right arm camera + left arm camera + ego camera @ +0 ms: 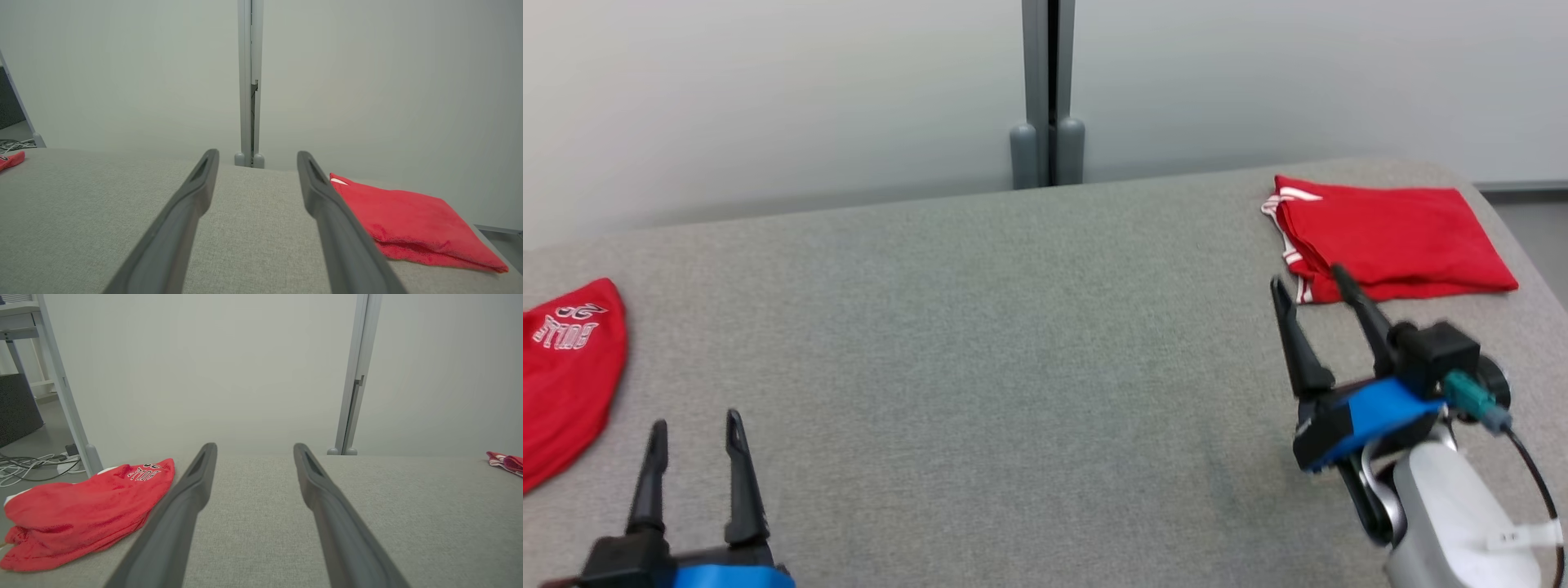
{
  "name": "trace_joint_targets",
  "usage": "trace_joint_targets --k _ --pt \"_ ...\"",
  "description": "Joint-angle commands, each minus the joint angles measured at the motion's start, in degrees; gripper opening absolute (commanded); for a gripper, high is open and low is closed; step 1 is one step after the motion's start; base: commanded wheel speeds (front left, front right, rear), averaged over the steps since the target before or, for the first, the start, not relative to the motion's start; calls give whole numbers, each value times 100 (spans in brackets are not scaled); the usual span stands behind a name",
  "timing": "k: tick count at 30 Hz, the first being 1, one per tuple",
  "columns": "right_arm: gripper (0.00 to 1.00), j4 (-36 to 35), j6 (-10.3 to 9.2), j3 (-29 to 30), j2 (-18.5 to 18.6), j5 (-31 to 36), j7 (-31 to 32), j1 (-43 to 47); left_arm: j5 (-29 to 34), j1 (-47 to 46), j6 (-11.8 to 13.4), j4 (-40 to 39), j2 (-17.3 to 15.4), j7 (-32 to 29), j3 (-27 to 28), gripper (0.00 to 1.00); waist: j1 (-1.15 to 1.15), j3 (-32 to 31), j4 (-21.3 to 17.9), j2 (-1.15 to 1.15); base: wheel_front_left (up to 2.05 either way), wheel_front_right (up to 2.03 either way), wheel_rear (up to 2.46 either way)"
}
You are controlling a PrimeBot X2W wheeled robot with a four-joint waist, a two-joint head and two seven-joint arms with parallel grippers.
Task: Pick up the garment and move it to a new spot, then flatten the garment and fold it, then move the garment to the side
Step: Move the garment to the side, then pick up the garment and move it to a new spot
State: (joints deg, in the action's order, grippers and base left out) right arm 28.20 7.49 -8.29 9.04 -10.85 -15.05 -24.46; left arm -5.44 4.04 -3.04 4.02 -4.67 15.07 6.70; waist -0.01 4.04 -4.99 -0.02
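Left gripper [696,420] and lettered garment [568,367] run off the frame.

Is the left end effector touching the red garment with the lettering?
Apart. The head view shows bare grey table between the left end effector and the red garment.

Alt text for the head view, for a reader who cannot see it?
A folded red garment lies at the far right of a grey table, with the open, empty right gripper just in front of it. A second, rumpled red garment with white lettering lies at the left edge, near the open left gripper.
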Motion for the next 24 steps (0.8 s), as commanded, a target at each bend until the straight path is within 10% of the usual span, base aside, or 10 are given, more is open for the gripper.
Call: trace_joint_targets --k 1,24 --pt "100 -117 1 39 -43 80 -17 238 37 98 0 110 23 13 -12 100 1 -76 7 2 0 0 0" --pt "100 -1006 1 1045 -600 476 -17 2292 122 -44 -153 844 -59 13 -131 100 1 -578 362 2 0 0 0"
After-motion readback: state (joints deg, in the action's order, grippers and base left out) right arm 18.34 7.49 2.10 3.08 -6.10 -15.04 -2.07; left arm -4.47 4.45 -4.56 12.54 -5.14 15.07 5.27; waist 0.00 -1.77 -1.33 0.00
